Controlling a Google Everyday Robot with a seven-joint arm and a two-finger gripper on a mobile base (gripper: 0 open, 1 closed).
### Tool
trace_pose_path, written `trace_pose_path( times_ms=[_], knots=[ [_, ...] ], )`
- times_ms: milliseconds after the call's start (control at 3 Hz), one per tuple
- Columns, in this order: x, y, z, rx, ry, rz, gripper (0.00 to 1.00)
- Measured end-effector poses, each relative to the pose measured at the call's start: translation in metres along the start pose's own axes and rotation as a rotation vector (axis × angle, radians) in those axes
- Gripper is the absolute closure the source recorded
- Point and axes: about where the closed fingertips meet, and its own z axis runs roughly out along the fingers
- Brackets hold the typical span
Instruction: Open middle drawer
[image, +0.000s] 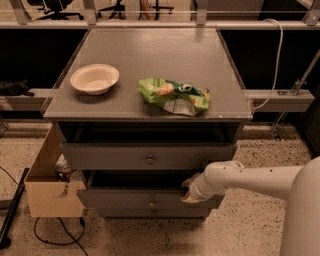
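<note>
The grey cabinet has three flat drawer fronts, each with a small round knob. The middle drawer is the second front down, with its knob at the centre and a dark gap above it. It looks pulled a little forward. My gripper, at the end of the white arm, sits at the right part of this drawer's top edge, right of the knob. The top drawer is above it. Only a strip of the bottom drawer shows.
A white bowl and a green chip bag lie on the cabinet top. An open cardboard box stands against the cabinet's left side. Cables lie on the speckled floor at the left. A metal rail runs behind on the right.
</note>
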Motion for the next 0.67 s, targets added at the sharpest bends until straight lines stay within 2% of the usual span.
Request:
trace_pose_path(
  times_ms=[333, 667],
  knots=[
    [0.0000, 0.0000, 0.0000, 0.000, 0.000, 0.000, 0.18],
    [0.0000, 0.0000, 0.0000, 0.000, 0.000, 0.000, 0.00]
  ],
)
